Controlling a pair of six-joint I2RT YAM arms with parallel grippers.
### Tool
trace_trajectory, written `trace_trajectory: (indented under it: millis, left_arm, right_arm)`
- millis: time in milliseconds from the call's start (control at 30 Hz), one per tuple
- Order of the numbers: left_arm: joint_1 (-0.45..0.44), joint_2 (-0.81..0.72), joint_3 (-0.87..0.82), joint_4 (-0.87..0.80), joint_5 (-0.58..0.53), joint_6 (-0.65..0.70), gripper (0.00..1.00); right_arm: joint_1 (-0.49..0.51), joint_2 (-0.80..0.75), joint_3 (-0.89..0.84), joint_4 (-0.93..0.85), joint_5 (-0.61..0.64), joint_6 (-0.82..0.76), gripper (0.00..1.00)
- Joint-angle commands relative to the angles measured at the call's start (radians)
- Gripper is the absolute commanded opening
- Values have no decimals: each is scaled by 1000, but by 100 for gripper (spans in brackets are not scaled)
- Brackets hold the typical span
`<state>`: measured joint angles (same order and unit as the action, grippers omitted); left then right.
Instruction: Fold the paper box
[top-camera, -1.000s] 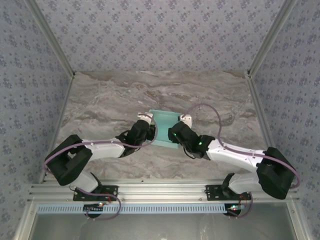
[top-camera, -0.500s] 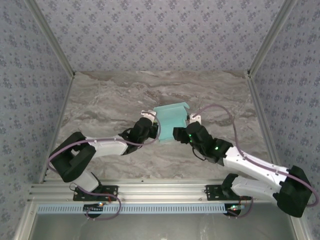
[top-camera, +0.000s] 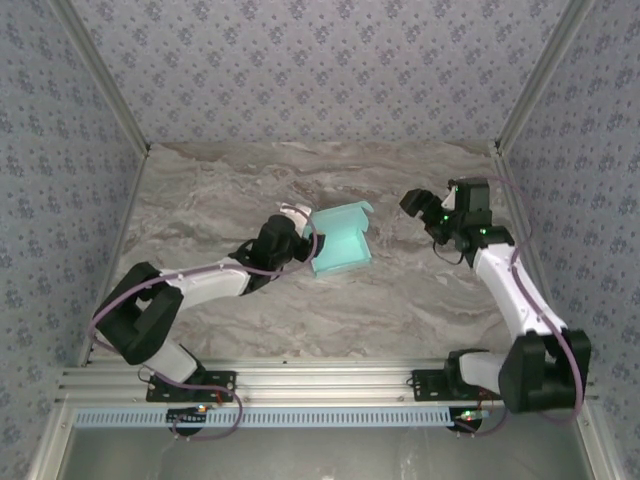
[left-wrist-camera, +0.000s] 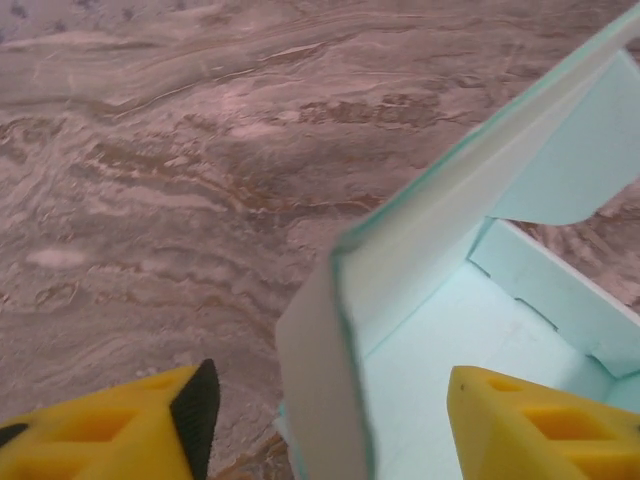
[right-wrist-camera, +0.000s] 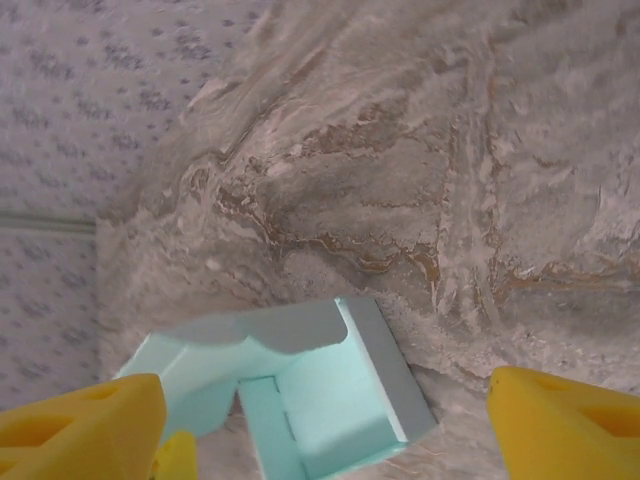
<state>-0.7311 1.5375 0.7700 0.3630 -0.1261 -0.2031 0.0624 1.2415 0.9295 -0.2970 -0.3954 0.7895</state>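
The paper box (top-camera: 340, 243) is seen lying on the tabletop (top-camera: 220, 190) in the middle of the frame. One thin wall is flanked by the open left tool (top-camera: 303, 232). The right tool (top-camera: 415, 204) is opened wide, well apart, at the right.

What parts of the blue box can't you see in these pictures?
1. Top view: the box's left side, covered by the left gripper.
2. Left wrist view: the box's near corner is blurred and runs off the bottom edge; whether the fingers touch it cannot be told.
3. Right wrist view: the box's left end sits behind a yellow finger of the right gripper.
4. Every view: its underside, facing the table.
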Motion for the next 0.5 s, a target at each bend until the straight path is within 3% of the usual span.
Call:
trace_trajectory:
  millis: [0,67,133,233,267,333,467]
  left_arm:
    - [29,-88,45,-85,150,-52,72]
    - [55,-138,61,-165,187,-100,82]
    - [99,-188,99,-311,169,-210,99]
    - [222,-211,216,-628,186,-468,99]
    - [267,-206,243,-684,245,-503,99]
    - [357,-188,265,-733,367,-560,99]
    - [444,-130,233,-705,499,-725,99]
  right_arm:
    - [-19,82,62,-31,-177,163,87]
    - [-23,151,114,-70,-173,182,91]
    - [-26,235,198,-148,-178,200,93]
    - [-16,338,298,-189,-222,203,94]
    - [-12,369,311,-183,-235,211,94]
    - [0,424,332,-168,-251,242,94]
    - [22,475,327,-92,-259,354,94]
